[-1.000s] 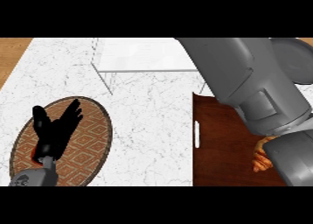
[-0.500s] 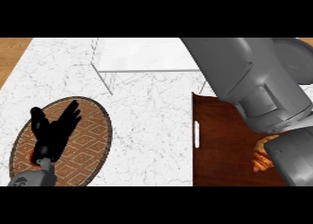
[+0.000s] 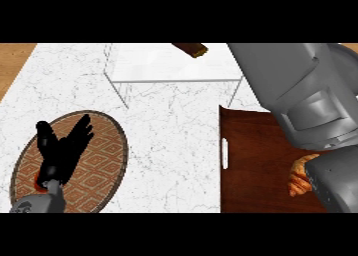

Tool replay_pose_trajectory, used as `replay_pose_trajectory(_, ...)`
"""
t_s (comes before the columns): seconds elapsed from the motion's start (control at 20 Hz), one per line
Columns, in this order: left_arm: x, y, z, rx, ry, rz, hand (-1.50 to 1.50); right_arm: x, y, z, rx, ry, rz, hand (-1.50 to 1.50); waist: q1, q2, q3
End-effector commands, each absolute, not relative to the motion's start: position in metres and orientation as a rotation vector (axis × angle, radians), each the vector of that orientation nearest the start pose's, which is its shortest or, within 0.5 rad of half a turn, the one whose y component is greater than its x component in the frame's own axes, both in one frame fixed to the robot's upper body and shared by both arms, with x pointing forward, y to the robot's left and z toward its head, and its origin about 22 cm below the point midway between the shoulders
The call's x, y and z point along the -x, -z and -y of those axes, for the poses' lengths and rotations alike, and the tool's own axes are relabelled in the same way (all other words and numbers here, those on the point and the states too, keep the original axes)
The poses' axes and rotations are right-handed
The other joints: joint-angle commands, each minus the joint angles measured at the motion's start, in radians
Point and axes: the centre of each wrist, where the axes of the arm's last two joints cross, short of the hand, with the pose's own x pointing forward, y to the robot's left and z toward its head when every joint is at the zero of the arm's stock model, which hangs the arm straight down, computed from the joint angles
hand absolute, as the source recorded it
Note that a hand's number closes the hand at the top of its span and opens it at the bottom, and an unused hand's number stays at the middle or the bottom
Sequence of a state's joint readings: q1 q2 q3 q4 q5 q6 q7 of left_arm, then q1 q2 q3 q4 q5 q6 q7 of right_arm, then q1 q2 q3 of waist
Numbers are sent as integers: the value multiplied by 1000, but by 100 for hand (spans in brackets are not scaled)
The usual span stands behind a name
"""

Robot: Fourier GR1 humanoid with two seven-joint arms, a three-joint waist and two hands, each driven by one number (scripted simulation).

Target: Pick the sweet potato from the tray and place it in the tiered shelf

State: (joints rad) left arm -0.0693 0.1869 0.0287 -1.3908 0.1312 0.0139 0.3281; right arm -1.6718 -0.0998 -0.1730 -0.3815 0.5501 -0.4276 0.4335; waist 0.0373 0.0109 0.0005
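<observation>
A brown sweet potato shows at the picture's top edge, above the far side of the white tiered shelf. My right arm rises from the lower right, large and grey, and fills the right side; its hand does not show, so I cannot see what holds the sweet potato. The dark wooden tray lies at the right, partly under that arm. My left hand rests open, fingers spread and pointing up, over an oval patterned plate at the lower left.
An orange, croissant-like pastry lies on the tray beside my right arm. The tray has a white handle on its left side. White marble counter runs between plate and tray; wooden floor shows at the far left.
The sweet potato has come into view at the top edge above the shelf; it showed in no earlier frame. My right arm has shifted slightly. The left hand has stayed over the plate.
</observation>
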Motion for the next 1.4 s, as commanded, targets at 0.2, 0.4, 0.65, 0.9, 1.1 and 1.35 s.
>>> replay_pose_trajectory(0.2, -260, 23, -285, -69, -34, 1111, 0, -450, -328, 44, 431, 6, 1759, -150, -21, -6, -1)
replay_pose_trajectory(0.4, -249, 29, -292, -78, -28, 1117, 0, -456, -334, 70, 544, 155, 1790, -150, -16, -4, -2)
replay_pose_trajectory(0.65, -252, 27, -302, -86, -35, 1108, 0, -462, -350, 115, 681, 323, 1753, -150, -30, -8, -1)
replay_pose_trajectory(0.9, -250, 31, -288, -107, -51, 1105, 0, -460, -357, 176, 632, 464, 1699, -150, -52, -16, 0)
replay_pose_trajectory(1.1, -244, 23, -301, -103, -61, 1104, 0, -447, -359, 220, 602, 430, 1693, -150, -61, -23, 0)
replay_pose_trajectory(1.35, -236, 43, -293, -104, -68, 1115, 0, -424, -361, 270, 567, 406, 1751, -150, -54, -17, 0)
